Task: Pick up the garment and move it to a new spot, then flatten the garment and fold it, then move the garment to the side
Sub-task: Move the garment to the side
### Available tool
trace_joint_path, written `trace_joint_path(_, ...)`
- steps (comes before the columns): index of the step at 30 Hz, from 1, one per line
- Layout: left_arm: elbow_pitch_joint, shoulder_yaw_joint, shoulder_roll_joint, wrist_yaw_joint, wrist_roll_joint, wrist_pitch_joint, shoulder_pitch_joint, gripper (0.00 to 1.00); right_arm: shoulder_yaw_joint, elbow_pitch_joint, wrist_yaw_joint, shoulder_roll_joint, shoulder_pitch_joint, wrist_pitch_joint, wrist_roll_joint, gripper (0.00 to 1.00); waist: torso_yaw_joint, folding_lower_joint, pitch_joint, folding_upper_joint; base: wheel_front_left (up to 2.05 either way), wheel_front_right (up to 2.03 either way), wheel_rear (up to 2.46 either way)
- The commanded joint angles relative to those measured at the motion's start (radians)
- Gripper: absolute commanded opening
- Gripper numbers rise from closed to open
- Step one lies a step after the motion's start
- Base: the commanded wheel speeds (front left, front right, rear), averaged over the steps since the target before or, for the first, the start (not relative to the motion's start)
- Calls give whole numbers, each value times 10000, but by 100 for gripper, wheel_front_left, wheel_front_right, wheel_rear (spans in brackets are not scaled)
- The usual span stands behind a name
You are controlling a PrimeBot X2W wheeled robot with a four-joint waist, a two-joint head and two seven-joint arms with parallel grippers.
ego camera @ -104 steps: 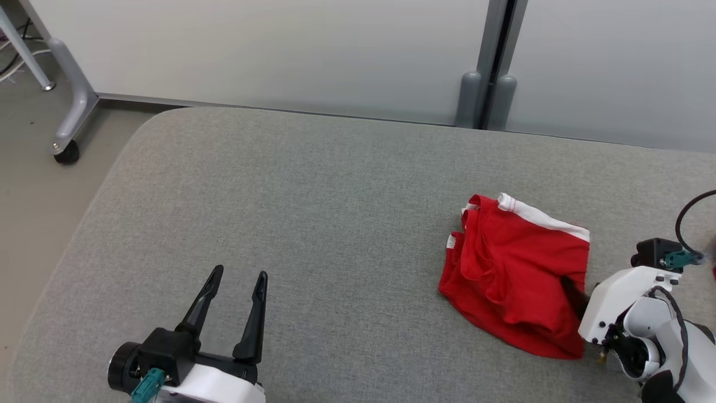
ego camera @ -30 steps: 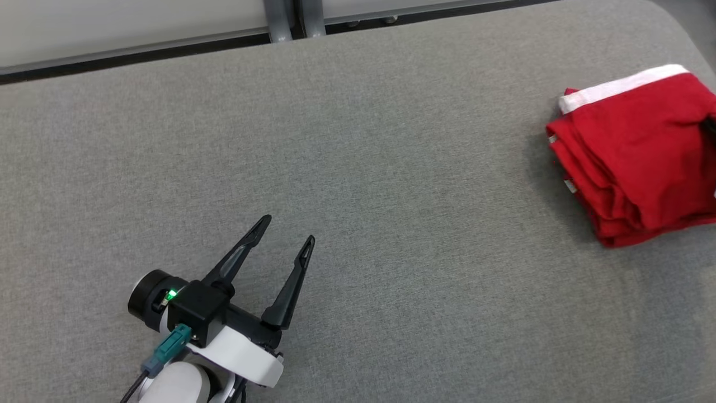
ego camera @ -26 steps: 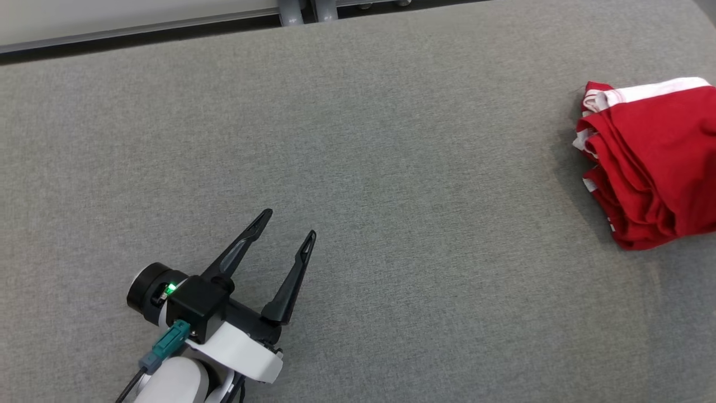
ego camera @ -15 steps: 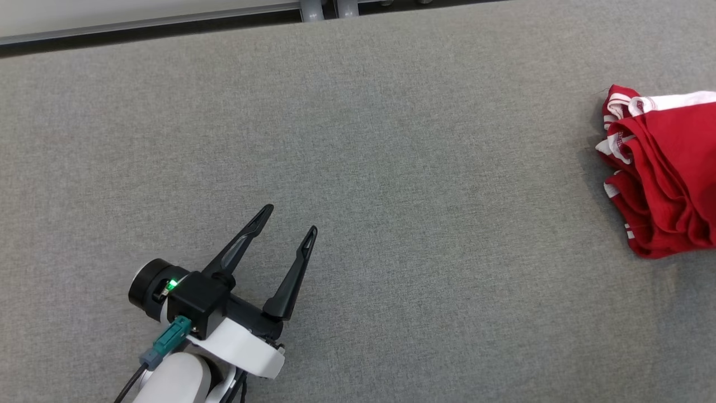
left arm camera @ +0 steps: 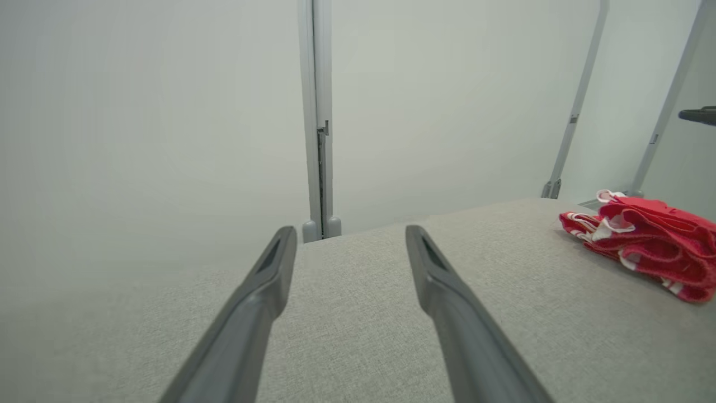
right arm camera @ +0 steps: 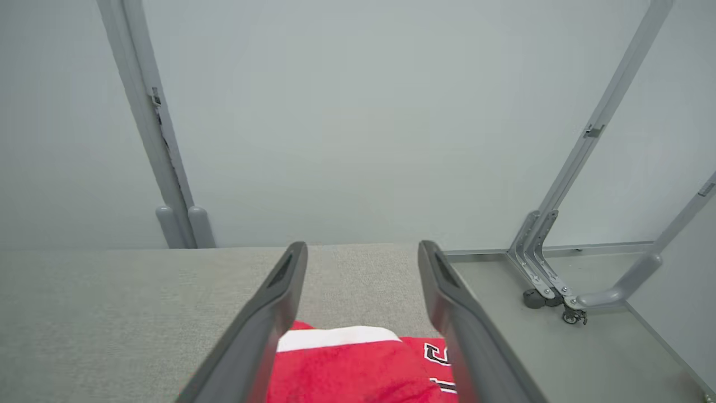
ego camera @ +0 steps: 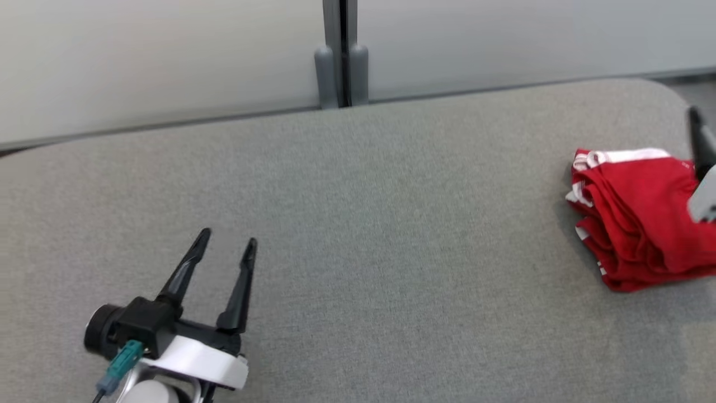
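Note:
The garment (ego camera: 632, 218) is red with a white band and lies folded in a stack near the right end of the grey cushion (ego camera: 358, 224). My right gripper (right arm camera: 363, 249) hovers over it, open, with the cloth (right arm camera: 347, 364) lying below and between its fingers, pinched by neither. One of those fingers (ego camera: 699, 140) shows at the head view's right edge, above the garment's right side. Far to the left my left gripper (ego camera: 228, 239) stands open and empty above bare cushion. In the left wrist view, that gripper (left arm camera: 349, 235) sees the garment (left arm camera: 649, 240) off to its right.
The cushion's rounded far-right corner (ego camera: 665, 92) is close behind the garment. Pale wall panels with a grey post (ego camera: 340, 56) run along the far edge. A wheeled metal frame (right arm camera: 545, 296) stands on the floor beyond the cushion's right end.
The head camera has moved, so the whole picture has shifted. The right gripper's finger, down on the garment a second ago, now stands raised over its right end. The left gripper has stayed open.

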Motion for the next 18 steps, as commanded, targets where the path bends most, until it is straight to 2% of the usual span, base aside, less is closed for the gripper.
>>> trace_joint_path(1,-6,131,64,118,-78,-49,195,100,51,-206,0,-72,429,-160,70,100,207,0,-759,0,0,0,0)
trace_joint_path(6,-297,721,-73,486,-442,-77,893,100,-165,-2014,0,-154,1903,-587,415,100,467,0,-1527,0,0,0,0)
trace_joint_path(9,-436,988,-158,641,-573,-81,1221,100,-531,-3155,0,-95,2917,-669,203,100,605,0,-1738,0,0,0,0)
trace_joint_path(18,264,1532,-456,490,-657,-92,1675,100,-1670,-6623,0,634,6438,-713,-401,100,1044,0,-2047,0,0,0,0)
